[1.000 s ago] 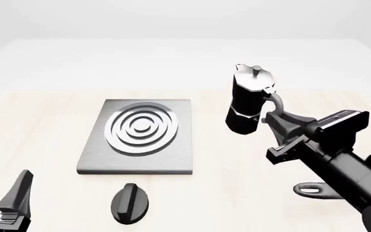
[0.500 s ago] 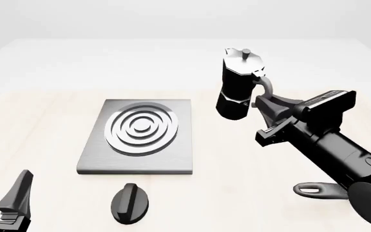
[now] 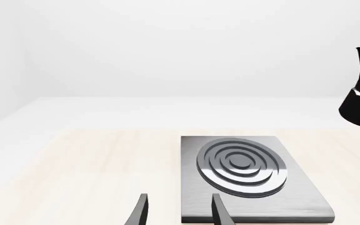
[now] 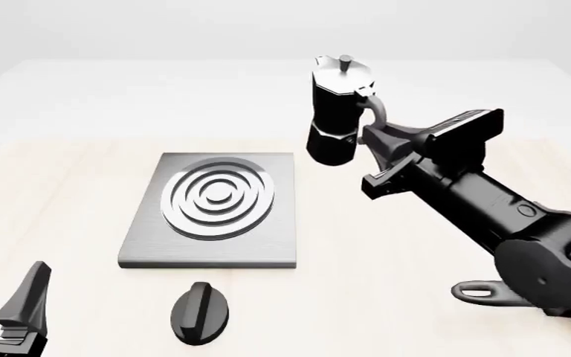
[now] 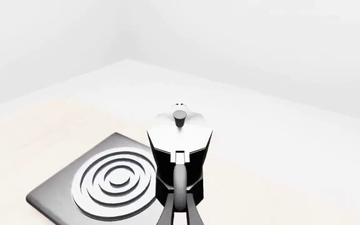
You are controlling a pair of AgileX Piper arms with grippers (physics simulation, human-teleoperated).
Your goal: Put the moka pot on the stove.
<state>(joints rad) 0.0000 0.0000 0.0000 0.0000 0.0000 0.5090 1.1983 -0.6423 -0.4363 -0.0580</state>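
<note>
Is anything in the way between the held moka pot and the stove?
Nothing visible. The right gripper holds the moka pot in the air right of the stove, whose burner is bare. The knob lies nearer the camera.

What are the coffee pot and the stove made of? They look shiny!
The moka pot looks like metal: a glossy black faceted body and a bright silvery lid with a knob, both catching light. The stove looks like brushed grey metal, with fine streaks on its flat plate and polished silvery rings in the middle. Since these are simulator renders, that is only how they look.
</note>
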